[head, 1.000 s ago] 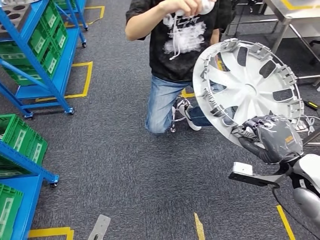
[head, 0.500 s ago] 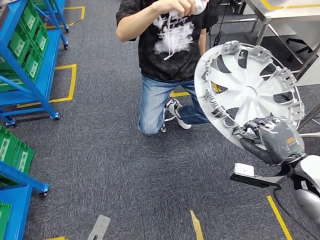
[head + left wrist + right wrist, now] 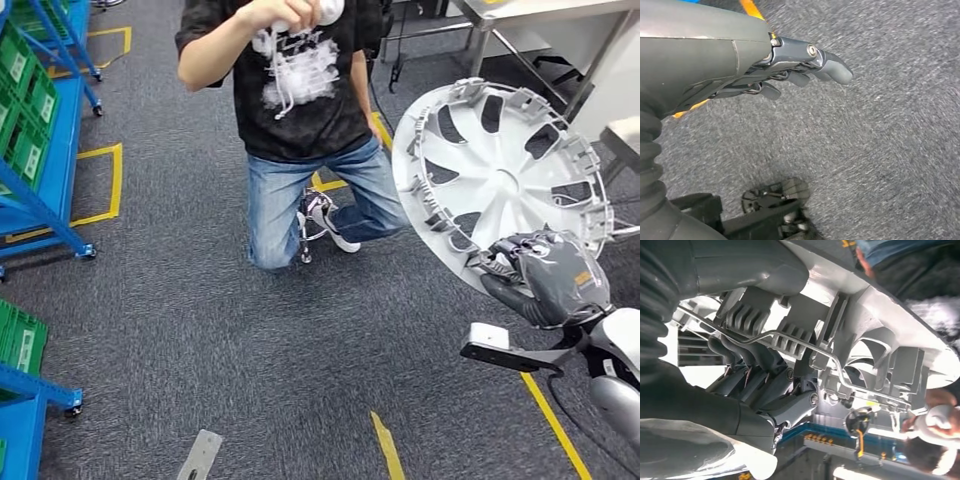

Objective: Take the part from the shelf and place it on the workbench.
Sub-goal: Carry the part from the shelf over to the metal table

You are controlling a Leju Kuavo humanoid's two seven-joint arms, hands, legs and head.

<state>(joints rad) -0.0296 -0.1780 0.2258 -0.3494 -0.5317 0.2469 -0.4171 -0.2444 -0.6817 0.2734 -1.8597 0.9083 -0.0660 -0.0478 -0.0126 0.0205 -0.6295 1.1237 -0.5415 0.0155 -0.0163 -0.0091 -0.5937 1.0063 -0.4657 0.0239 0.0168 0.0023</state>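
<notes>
The part is a silver wheel cover point(image 3: 498, 180), held up at the right of the head view with its ribbed inner side facing me. My right hand point(image 3: 543, 280) grips its lower rim. In the right wrist view the dark fingers point(image 3: 753, 365) curl through the rim of the wheel cover point(image 3: 881, 330), beside its wire ring and clips. My left hand point(image 3: 791, 70) hangs above grey carpet with its fingers stretched out straight and holds nothing. A pale workbench point(image 3: 528, 10) with metal legs stands at the back right.
A person point(image 3: 302, 110) in a black shirt and jeans kneels on the carpet just left of the wheel cover. Blue shelves point(image 3: 38, 140) with green bins point(image 3: 19, 340) line the left side. Yellow floor tape point(image 3: 555, 425) runs across the grey carpet.
The whole scene has slid left in the picture: the camera has turned right. The shelves slip toward the left edge and the workbench comes nearer. My right hand keeps its grip on the wheel cover.
</notes>
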